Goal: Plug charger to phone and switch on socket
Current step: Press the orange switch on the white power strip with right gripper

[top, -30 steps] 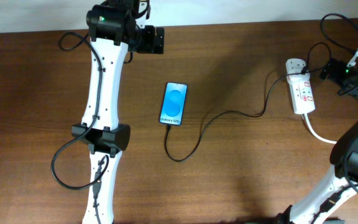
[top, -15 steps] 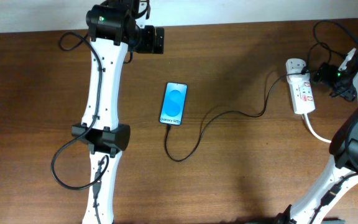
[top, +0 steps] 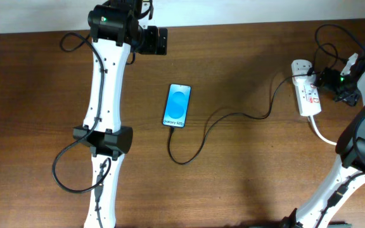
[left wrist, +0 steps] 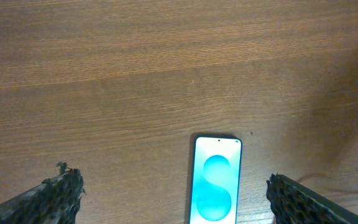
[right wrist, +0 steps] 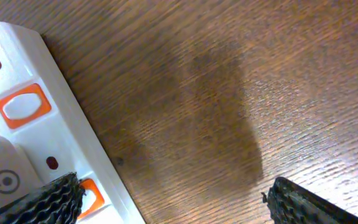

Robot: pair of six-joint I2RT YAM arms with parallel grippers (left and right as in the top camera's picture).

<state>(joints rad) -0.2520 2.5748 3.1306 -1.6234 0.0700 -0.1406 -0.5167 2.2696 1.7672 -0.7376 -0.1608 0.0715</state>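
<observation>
The right tool [right wrist: 174, 198] is hanging wide open at the socket's [top: 307, 96] right edge, one finger seemingly over a red switch. Well left of the socket, the phone [top: 177, 106] is lying screen-up on the desk [top: 252, 180], the charger's [top: 236, 115] cable reaching it.

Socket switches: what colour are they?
The switches are orange-red with pale centres; right wrist view shows them best.
</observation>
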